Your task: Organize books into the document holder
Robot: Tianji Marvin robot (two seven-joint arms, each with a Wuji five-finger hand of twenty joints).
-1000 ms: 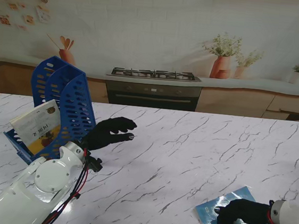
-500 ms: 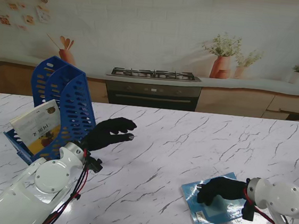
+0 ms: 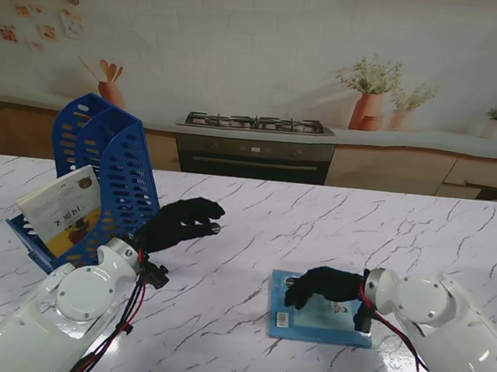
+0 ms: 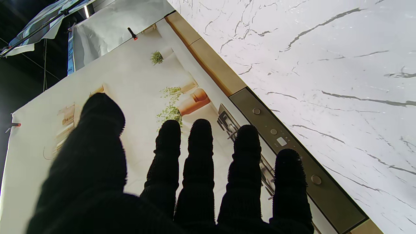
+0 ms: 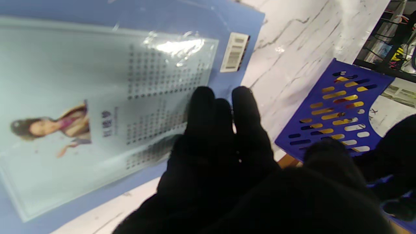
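One right hand (image 3: 322, 285) pressing flat on blue book (image 3: 319, 318) — grip unclear, left hand (image 3: 178, 221) spread, empty.

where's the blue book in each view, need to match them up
Stand view: blue book lies flat on the table, right of centre, under the right hand.
Left wrist view: not in it.
Right wrist view: blue book fills most of the picture beyond the fingers.
Shared landmark: blue document holder.
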